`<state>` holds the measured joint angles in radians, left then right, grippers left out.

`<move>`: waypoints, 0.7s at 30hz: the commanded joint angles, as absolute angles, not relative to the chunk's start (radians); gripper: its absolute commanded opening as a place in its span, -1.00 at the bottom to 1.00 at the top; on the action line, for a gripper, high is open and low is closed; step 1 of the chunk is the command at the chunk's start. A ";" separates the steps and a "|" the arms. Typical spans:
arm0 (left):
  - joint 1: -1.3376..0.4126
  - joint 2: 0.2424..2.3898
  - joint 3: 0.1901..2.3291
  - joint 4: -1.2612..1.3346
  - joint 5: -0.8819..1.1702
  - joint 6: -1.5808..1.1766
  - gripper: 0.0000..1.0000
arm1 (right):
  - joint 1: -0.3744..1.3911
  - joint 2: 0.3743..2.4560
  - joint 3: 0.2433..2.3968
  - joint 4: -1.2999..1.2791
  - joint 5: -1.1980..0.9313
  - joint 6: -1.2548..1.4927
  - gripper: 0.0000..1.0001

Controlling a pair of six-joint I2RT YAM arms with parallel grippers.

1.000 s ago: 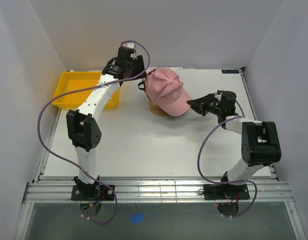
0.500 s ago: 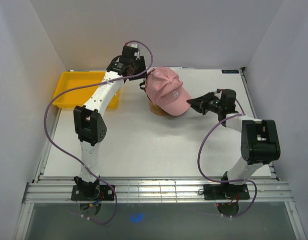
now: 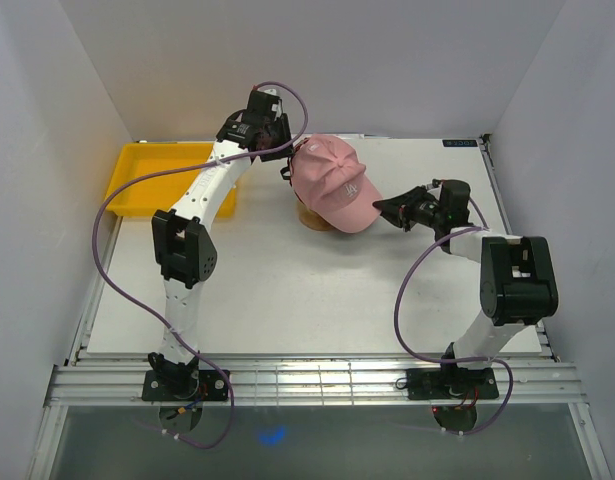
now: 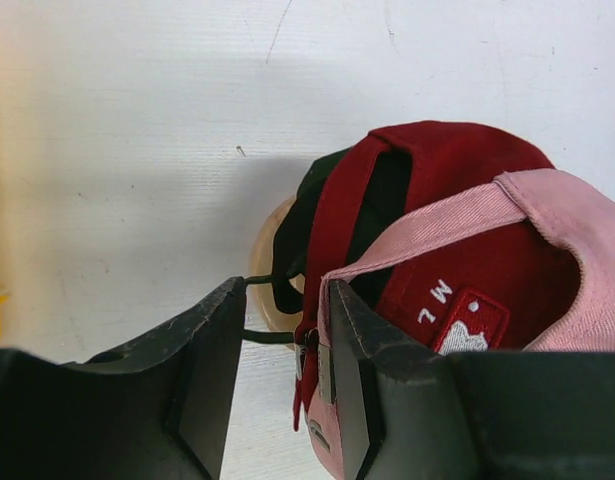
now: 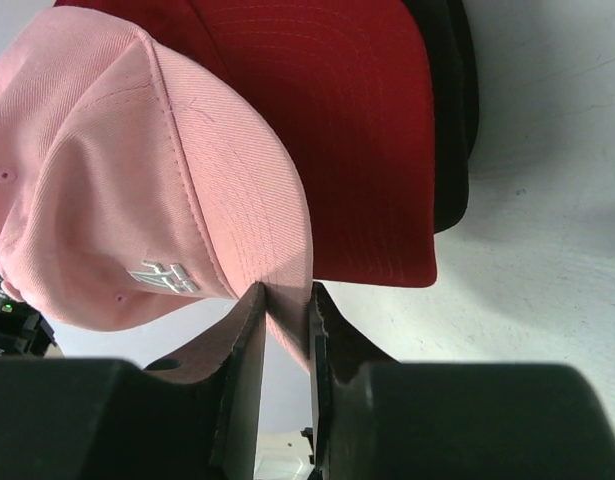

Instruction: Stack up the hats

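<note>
Between the right gripper's [image 5: 285, 300] fingers sits the curved brim of the pink fabric baseball cap [image 5: 107, 170], pinched tight, with the red fabric cap [image 5: 337, 120] and black fabric cap [image 5: 453, 110] nested just beyond. Left gripper [image 4: 282, 305] hangs spread open right behind the stack's back straps.

We see a pink cap [image 3: 332, 185] with a white embroidered front logo lying topmost on the stack, its curved brim pointing right. Directly under it nests a red cap [image 5: 327, 120], its brim showing beside the pink one. Below that sits a dark cap [image 5: 452, 120], only its edge visible.
</note>
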<state>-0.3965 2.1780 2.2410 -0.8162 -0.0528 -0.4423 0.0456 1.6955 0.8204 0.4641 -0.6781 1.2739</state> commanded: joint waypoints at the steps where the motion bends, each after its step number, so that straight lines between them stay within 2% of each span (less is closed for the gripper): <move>1: -0.385 2.197 2.246 -0.907 -0.118 -0.425 -0.03 | 0.029 1.758 0.785 0.230 -0.514 1.163 -0.84; 21: -0.385 2.186 2.255 -0.917 -0.121 -0.419 -0.05 | 0.029 1.850 0.908 -0.060 -0.328 0.973 -0.84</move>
